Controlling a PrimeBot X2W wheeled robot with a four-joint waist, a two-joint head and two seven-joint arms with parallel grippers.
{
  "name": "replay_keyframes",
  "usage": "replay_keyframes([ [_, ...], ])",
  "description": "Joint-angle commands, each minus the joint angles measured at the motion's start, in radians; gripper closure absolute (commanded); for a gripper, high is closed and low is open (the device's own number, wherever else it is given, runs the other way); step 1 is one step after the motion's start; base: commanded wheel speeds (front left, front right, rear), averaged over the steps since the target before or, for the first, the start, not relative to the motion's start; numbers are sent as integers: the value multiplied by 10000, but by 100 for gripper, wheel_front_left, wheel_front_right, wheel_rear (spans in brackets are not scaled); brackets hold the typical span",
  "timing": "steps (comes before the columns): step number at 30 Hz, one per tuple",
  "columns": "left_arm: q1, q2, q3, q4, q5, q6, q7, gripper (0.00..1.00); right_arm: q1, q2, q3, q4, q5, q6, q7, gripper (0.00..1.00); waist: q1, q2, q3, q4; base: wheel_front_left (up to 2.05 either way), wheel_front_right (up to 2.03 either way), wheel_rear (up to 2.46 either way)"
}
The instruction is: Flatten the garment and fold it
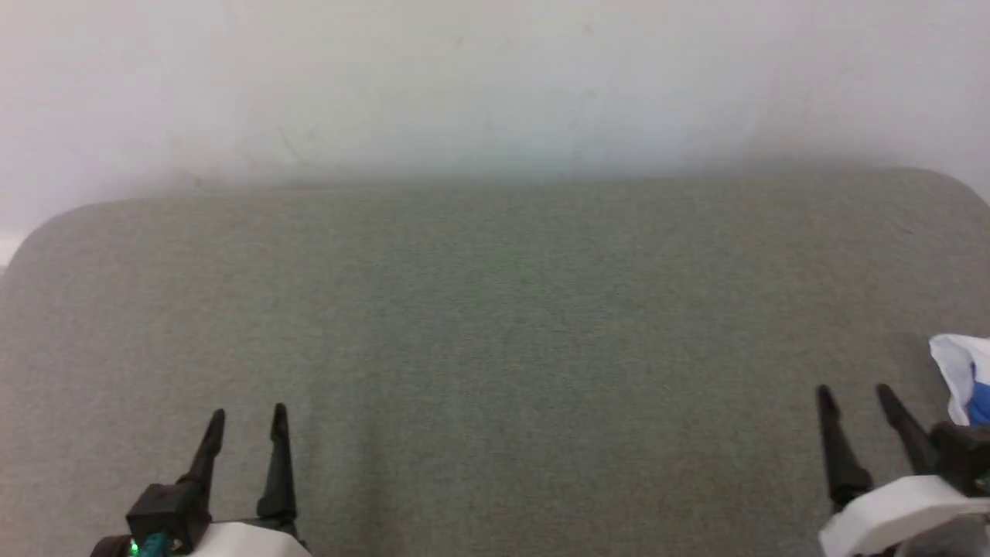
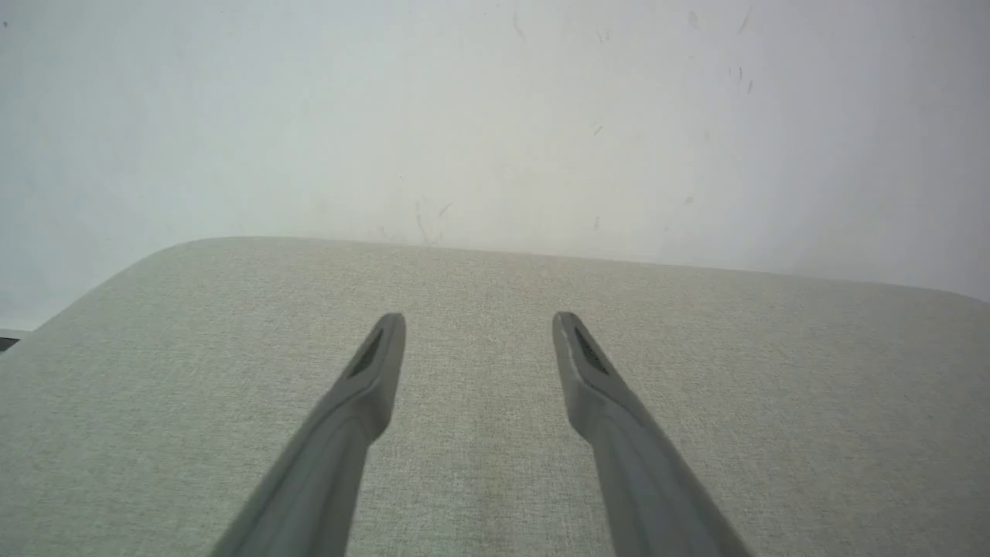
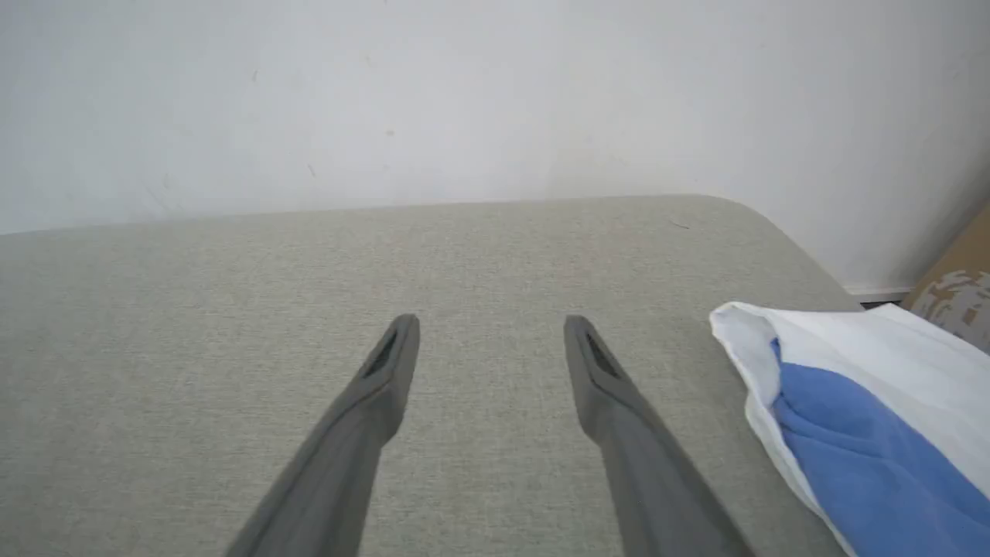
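**Folded and set aside**

The garment lies folded on the grey surface at the head view's right edge. The right gripper, lower right, sits just beside it; the left gripper, lower left, well apart. Both stand with jaws spread, empty.

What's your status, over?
Left gripper open, empty. Right gripper open, empty. Garment folded, at right edge of table. No obstruction seen.

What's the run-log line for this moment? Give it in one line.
step: folding done | shirt: folded, right side of table | left claw: open, empty | right claw: open, empty, beside shirt
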Motion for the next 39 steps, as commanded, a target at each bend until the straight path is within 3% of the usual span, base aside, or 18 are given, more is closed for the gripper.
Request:
replay_keyframes([
  [1, 97, 93, 73, 32, -8, 39, 6, 0, -23, 39, 74, -86, 46, -9, -53, 0, 1, -1, -183, 309, 0, 0, 0],
  [9, 361, 621, 256, 243, 47, 79, 428, 0, 165, 178, 1176, -473, -182, -9, -236, 0, 1, -1, -387, 366, 0, 0, 0],
  [24, 656, 726, -33, 183, 289, 288, 478, 0, 544, 236, 1229, -284, -146, -9, -266, 0, 1, -1, -575, 91, 0, 0, 0],
  [25, 584, 654, -19, 187, 281, 218, 487, 100, 458, 196, 1231, -298, -183, 0, -194, 100, 1, -1, -567, 95, 0, 0, 0],
  [39, 427, 511, -22, 91, 455, 187, 678, 100, 287, 194, 1263, -217, -308, -1, -225, 100, 1, -1, -537, 54, 0, 0, 0],
])
